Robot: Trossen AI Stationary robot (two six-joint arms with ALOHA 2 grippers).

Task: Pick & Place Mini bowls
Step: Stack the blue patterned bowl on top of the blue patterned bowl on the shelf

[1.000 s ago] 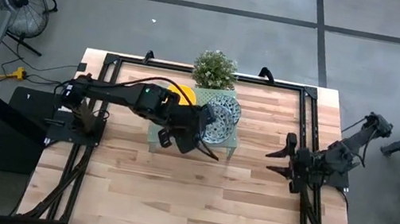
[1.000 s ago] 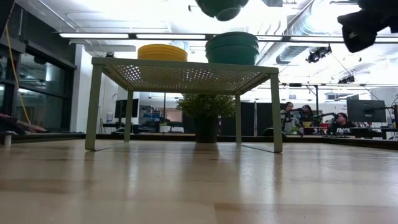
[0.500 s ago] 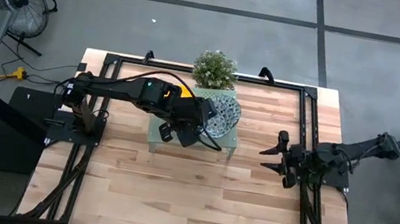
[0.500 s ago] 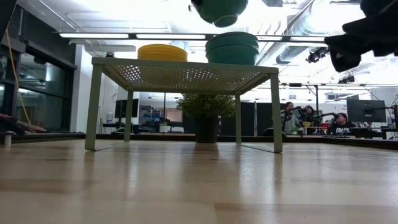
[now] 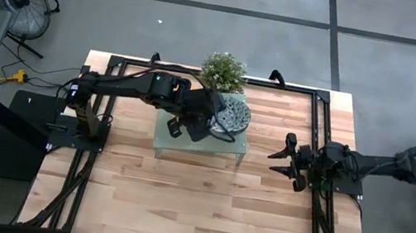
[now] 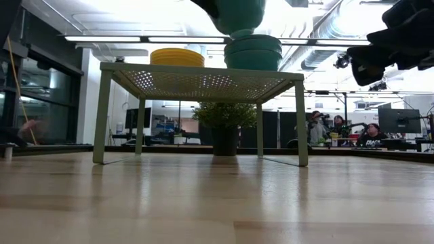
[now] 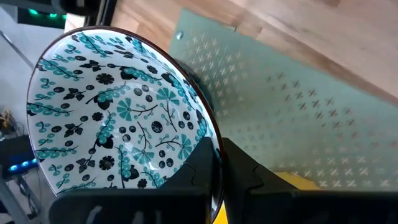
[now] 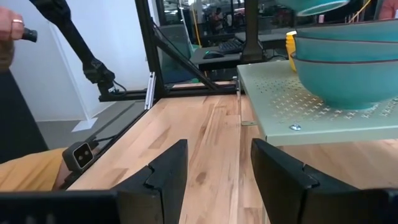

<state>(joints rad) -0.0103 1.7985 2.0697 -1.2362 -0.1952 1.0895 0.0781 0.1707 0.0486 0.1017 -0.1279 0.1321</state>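
My left gripper (image 5: 197, 123) reaches over the pale green perforated stand (image 5: 224, 146) and is shut on a patterned mini bowl (image 6: 239, 12), white with blue-green print inside (image 7: 118, 118) and teal outside. That bowl hangs just above the stack of like patterned bowls (image 6: 252, 51) on the stand. The stack of yellow bowls (image 6: 176, 57) rests on the stand beside it and is mostly hidden under the arm in the high view. My right gripper (image 5: 287, 159) is open above the table's right side, facing the stand. My left gripper holds the patterned bowl by its rim (image 7: 213, 142), one finger (image 7: 200, 169) inside the bowl and the other (image 7: 244, 169) on the outer wall. The bowl is lifted clear and tilted, just above the patterned stack.
A small potted plant (image 5: 224, 70) stands at the far edge behind the stand. A black frame (image 5: 322, 109) runs round the table. Bare wood lies in front of the stand (image 5: 194, 206). A person's hand (image 8: 9, 28) shows in the room beyond.
My left gripper has carried the held bowl toward the far edge, closing on the patterned stack. My right arm has stretched out; its gripper has dropped lower and shifted a little toward the stand, still open.
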